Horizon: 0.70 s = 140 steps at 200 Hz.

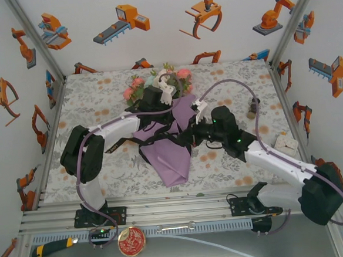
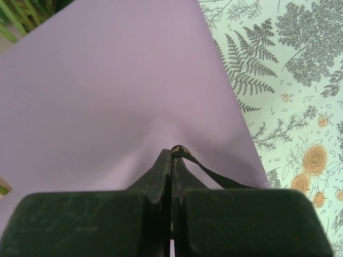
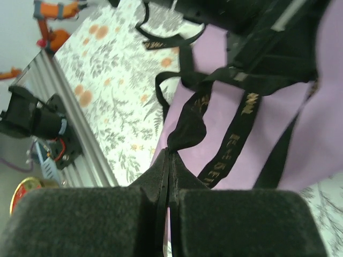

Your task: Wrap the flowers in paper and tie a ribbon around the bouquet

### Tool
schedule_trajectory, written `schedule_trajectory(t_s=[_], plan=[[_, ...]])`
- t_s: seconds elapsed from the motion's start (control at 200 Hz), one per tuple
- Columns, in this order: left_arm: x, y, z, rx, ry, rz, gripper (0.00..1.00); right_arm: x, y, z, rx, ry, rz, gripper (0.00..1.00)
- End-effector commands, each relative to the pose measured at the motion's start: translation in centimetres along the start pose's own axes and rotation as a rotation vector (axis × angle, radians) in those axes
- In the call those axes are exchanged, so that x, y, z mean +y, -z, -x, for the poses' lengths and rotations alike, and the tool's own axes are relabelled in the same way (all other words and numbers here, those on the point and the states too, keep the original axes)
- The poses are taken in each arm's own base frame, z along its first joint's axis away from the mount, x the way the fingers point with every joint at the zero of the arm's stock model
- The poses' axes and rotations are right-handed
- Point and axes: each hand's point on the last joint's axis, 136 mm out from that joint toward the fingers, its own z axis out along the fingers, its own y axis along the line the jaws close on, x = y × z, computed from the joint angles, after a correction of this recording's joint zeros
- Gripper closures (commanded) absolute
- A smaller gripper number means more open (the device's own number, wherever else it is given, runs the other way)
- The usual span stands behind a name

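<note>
The bouquet lies in the middle of the table: pink and white flowers point(image 1: 156, 81) stick out of the far end of a lilac-purple paper point(image 1: 172, 152) cone whose point faces the near edge. A black ribbon point(image 1: 160, 135) with gold lettering crosses the cone in loose loops. My left gripper point(image 1: 161, 108) hangs over the cone's upper part. In the left wrist view, the left gripper point(image 2: 174, 151) is shut on a strand of ribbon point(image 2: 214, 174) above the paper point(image 2: 107, 96). My right gripper point(image 1: 185, 136) is at the cone's right side. In the right wrist view, the right gripper point(image 3: 170, 151) is shut on a bunched ribbon point(image 3: 188, 128) end.
A small brown object point(image 1: 253, 106) and a white box point(image 1: 286, 142) sit on the flowered tablecloth at the right. Beyond the near rail lie a round red tin point(image 1: 131, 241), a yellow-handled tool point(image 1: 50, 247) and a wrench point(image 1: 175, 226). Walls close in the table on three sides.
</note>
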Motion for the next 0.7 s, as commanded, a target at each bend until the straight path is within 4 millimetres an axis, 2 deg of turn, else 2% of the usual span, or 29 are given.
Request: schedule_trajectory(t_s=[0.0,0.135,0.195,0.29,0.35,0.476,0.551,0.611,0.696], plan=[[0.5,1.9,0.9,-0.027,0.004,0.041,0.87,-5.2,1.7,-1.7,0.026,-0.087,-0.279,1.00],[1.9,3.5,1.0,-0.046,0.036,0.123,0.64,-8.9,4.7,-2.5,0.011,-0.118,-0.484,1.00],[2.8,4.6,0.5,-0.052,0.071,0.178,0.59,-9.7,5.1,-3.0,0.014,-0.111,-0.520,1.00],[4.9,8.1,-0.3,-0.099,0.184,0.309,0.57,-10.4,5.3,-3.6,0.037,-0.106,-0.550,1.00],[7.4,10.6,-1.9,-0.109,0.329,0.428,0.57,-10.7,5.3,-3.7,0.046,-0.110,-0.561,1.00],[12.5,14.9,-7.6,-0.083,0.624,0.605,0.57,-11.2,4.8,-3.9,0.074,-0.110,-0.564,1.00],[14.8,16.0,-11.0,-0.066,0.789,0.628,0.53,-11.4,4.4,-3.9,0.087,-0.116,-0.557,1.00],[16.1,16.3,-12.8,-0.071,0.925,0.616,0.51,-11.3,4.0,-3.9,0.099,-0.121,-0.535,1.00],[16.9,15.6,-13.3,-0.108,1.042,0.550,0.49,-10.8,3.3,-3.8,0.119,-0.118,-0.489,1.00]])
